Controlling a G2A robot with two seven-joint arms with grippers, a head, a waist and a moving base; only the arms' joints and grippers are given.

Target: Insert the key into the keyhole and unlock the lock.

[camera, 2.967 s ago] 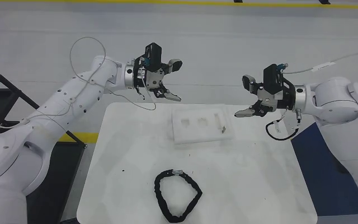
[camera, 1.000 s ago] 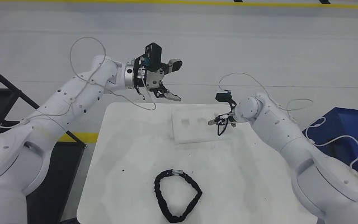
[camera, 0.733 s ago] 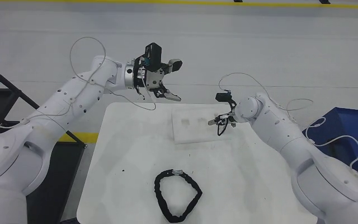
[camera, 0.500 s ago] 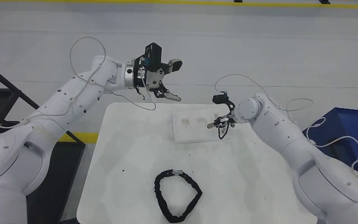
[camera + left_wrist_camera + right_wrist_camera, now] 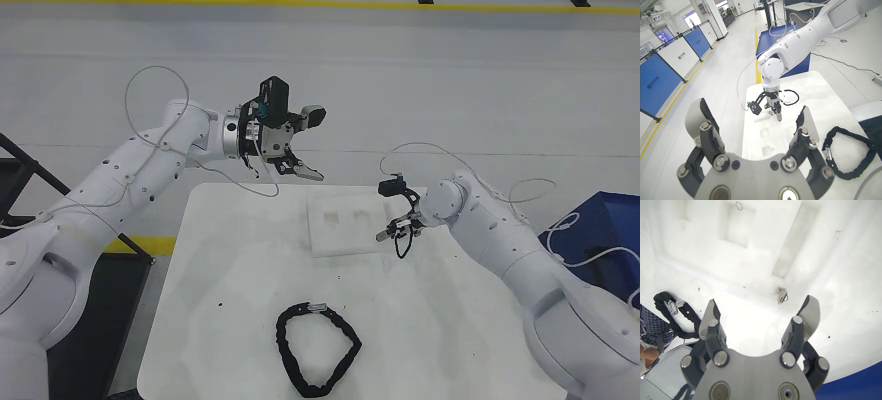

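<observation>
Hovering low over the near right corner of the tray (image 5: 340, 238), the right gripper (image 5: 391, 234) has its fingers spread apart and holds nothing. Its own wrist view gives the detail: the key (image 5: 782, 294) sits on the foam just past the end of the long slot, ahead of the open fingertips and between them, touched by neither. From above, that spot lies behind the gripper. The left wrist view looks across the table (image 5: 220, 300) at the same gripper pointing down at the tray, with the key showing there as a small metallic bunch beside the fingers.

The left gripper (image 5: 316, 146) hangs in the air past the table's far left corner, its fingers wide apart and empty.

The lock (image 5: 285, 330), a chain loop in a black sleeve, lies on the near middle of the table, well apart from the tray. The top view shows its closed ring shape. The right wrist view shows its chrome cylinder (image 5: 674, 310) end-on, lying where the loop's two ends meet.
</observation>
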